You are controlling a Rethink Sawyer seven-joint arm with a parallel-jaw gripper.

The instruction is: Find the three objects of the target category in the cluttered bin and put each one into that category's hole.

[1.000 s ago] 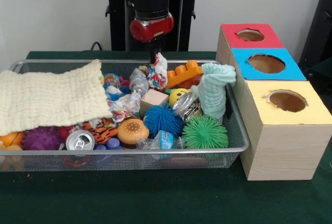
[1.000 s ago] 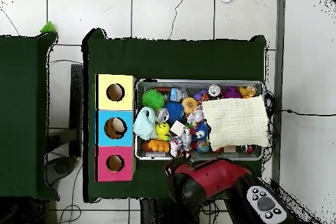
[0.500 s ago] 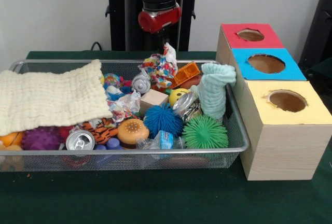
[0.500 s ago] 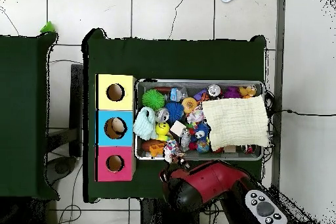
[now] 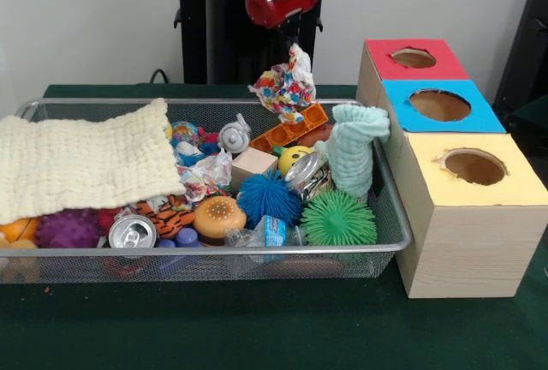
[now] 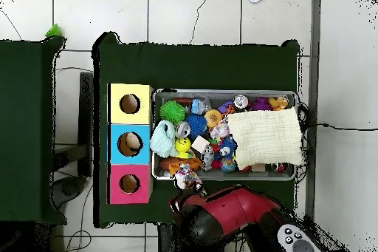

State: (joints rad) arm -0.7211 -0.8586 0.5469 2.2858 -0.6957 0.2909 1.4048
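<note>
Keep the gripper (image 5: 294, 42) clamped on the crumpled patterned cloth (image 5: 286, 87), carry it clear of the bin's (image 5: 390, 207) far rim, and centre it over its hole before you release.

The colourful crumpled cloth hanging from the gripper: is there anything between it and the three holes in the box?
Nothing visible blocks it. The colourful crumpled cloth hangs above the wire bin, clear of the clutter, and the space toward the box with the red, blue and yellow holes is open.
</note>
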